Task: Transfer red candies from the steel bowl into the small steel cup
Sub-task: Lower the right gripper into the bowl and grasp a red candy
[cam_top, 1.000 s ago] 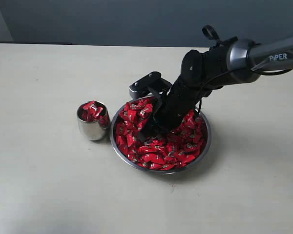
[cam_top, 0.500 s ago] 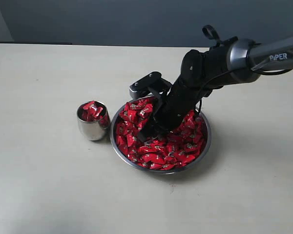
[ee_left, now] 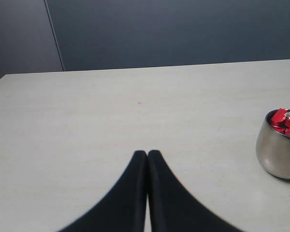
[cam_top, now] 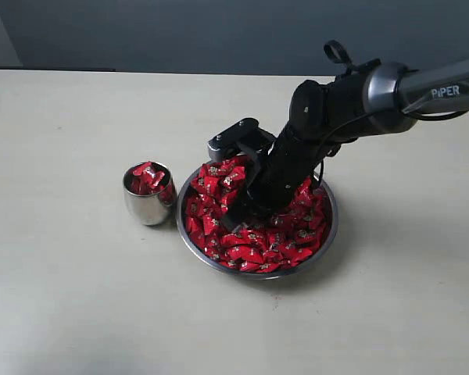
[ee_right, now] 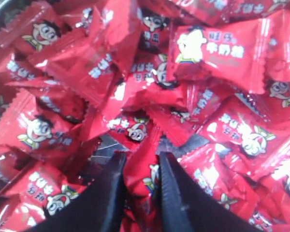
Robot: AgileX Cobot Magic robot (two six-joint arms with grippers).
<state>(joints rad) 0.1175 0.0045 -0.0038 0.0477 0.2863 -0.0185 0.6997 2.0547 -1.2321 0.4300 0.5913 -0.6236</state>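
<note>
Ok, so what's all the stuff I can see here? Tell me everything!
red candies: too many to count, shiny red, heaped in the bowl; more fill the cup
steel bowl: one, silver, on the table, right of the cup
small steel cup: one, silver, on the table, close beside the bowl
table: one, pale cream, under everything
wall: one, dark grey-blue, behind the table
right arm: one, black and silver, reaching in from the right over the bowl
right hand: one, black, down in the candy heap with a candy between its fingers; whether it squeezes is unclear
left hand: one, black, shut, over bare table away from the cup
</note>
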